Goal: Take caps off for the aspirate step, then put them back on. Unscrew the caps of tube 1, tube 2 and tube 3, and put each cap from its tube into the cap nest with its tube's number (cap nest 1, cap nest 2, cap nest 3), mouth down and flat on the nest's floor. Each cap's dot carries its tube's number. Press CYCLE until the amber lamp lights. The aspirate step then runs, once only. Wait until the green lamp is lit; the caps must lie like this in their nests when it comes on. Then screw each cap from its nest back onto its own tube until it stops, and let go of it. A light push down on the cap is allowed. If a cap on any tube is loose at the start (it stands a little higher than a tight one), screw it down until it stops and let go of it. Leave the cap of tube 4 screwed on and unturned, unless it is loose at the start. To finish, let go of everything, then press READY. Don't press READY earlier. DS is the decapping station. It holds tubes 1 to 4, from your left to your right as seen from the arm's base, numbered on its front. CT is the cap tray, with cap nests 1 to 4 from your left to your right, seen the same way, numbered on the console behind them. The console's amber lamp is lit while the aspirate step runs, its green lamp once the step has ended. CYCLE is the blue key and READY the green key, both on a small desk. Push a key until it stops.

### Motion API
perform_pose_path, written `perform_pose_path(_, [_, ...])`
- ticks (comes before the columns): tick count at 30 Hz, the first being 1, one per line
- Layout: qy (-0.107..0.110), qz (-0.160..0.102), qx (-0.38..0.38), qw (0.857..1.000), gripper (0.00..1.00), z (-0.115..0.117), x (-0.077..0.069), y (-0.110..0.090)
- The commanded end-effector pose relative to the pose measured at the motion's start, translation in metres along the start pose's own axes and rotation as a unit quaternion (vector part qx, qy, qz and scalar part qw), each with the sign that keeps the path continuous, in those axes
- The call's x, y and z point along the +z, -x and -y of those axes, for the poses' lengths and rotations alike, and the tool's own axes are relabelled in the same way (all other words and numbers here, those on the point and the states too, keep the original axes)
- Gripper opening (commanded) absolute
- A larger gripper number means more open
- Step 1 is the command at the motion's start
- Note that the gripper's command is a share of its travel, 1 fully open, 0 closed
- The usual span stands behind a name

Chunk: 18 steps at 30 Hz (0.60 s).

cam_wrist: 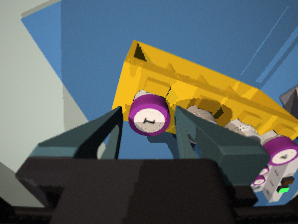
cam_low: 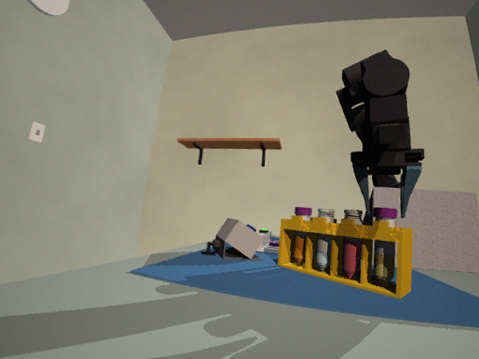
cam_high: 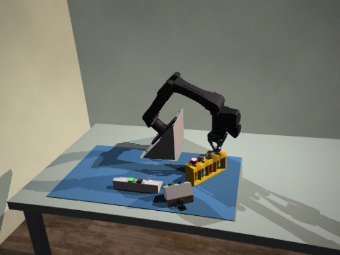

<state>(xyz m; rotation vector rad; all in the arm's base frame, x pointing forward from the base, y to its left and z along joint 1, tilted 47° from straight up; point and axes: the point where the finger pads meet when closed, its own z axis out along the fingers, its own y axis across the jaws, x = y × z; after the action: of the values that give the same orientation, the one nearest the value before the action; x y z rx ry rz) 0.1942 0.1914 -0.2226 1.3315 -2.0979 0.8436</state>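
One purple cap point(cam_wrist: 148, 116), dot marked 1, sits between the half-open, empty claw point(cam_wrist: 148, 131).

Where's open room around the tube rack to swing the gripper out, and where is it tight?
Nothing stands on the table right of the yellow rack, nor on the blue mat between the wedge stand and the long grey tray. Tight: the gap between rack, tray and key desk. The open gripper straddles the end cap.

Tube rack point(cam_high: 205, 168) right of key desk point(cam_high: 178, 193).
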Motion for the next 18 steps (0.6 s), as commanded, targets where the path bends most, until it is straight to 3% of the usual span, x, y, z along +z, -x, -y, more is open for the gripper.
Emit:
perform_pose_path(1, [-0.002, 0.010, -0.098, 0.995, 0.49, 0.0011, -0.0073, 0.0036])
perform_pose_path(9, [-0.004, 0.010, -0.216, 0.976, 0.49, 0.0012, -0.0073, 0.0039])
perform_pose_path(18, [-0.005, 0.009, -0.388, 0.922, 0.49, 0.0013, -0.0073, 0.0045])
